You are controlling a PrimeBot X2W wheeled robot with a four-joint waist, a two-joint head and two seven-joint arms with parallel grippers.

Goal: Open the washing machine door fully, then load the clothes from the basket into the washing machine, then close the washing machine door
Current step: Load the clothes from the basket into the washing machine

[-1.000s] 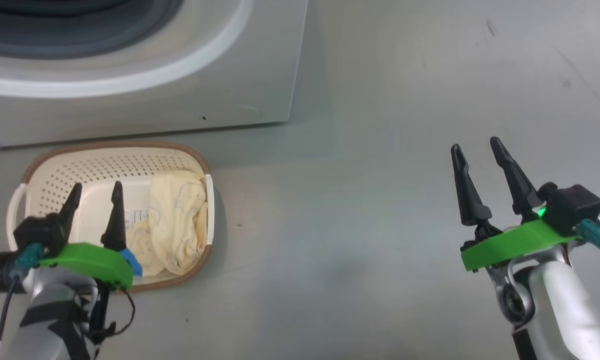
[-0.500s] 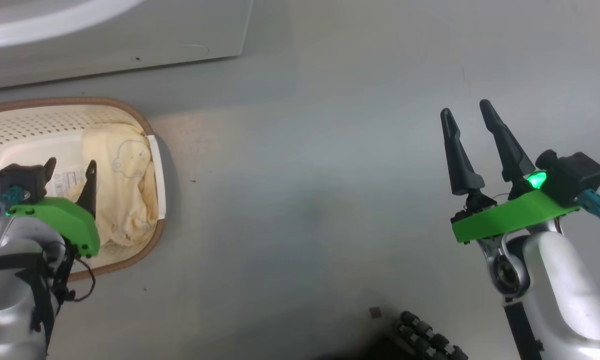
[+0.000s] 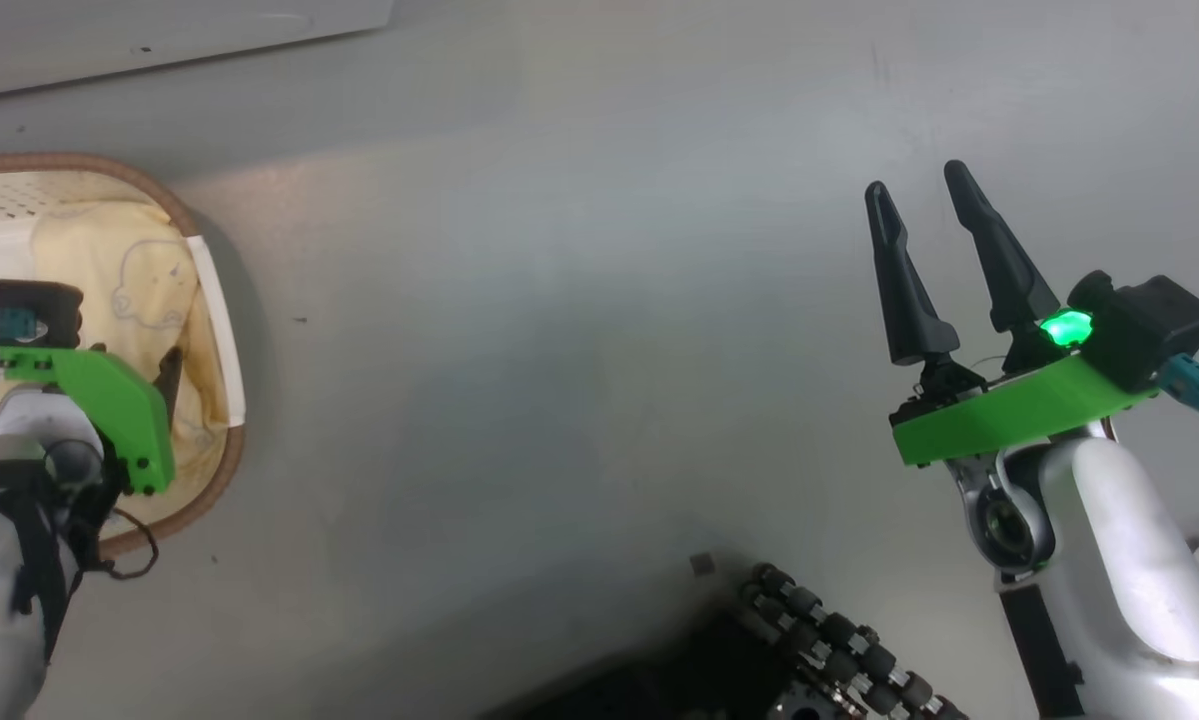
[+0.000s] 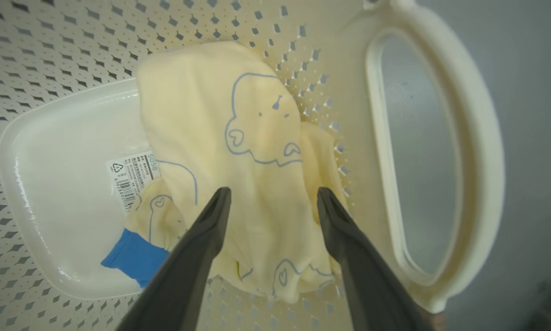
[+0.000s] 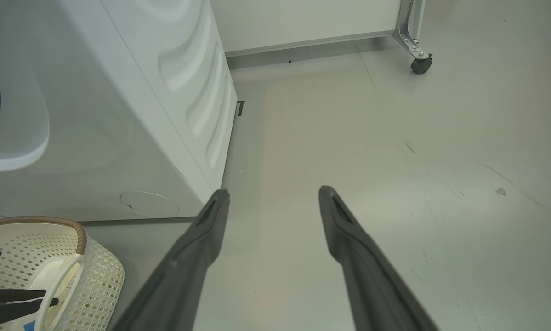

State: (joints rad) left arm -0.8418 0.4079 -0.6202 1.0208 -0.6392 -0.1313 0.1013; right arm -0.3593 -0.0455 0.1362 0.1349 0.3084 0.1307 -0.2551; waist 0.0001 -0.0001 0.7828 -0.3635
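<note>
Left gripper (image 4: 273,193): fingers spread, lowered into the basket (image 4: 50,46) over the last second, now poised over the clothes (image 4: 238,138) at its handle end; nothing pinched yet. Right gripper (image 3: 914,182): spread, empty, over floor (image 3: 559,350). Washer (image 5: 133,115) behind basket; head camera has swung away. Pick-up appears imminent.

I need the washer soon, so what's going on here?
A robot is partway through loading laundry. Its left gripper is down in the basket, open, with its fingers over the yellow clothes. Nothing is gripped yet, and I can't tell whether the fingers touch the cloth. The right gripper hangs open and empty over the bare floor. The washing machine stands just behind the basket.
</note>
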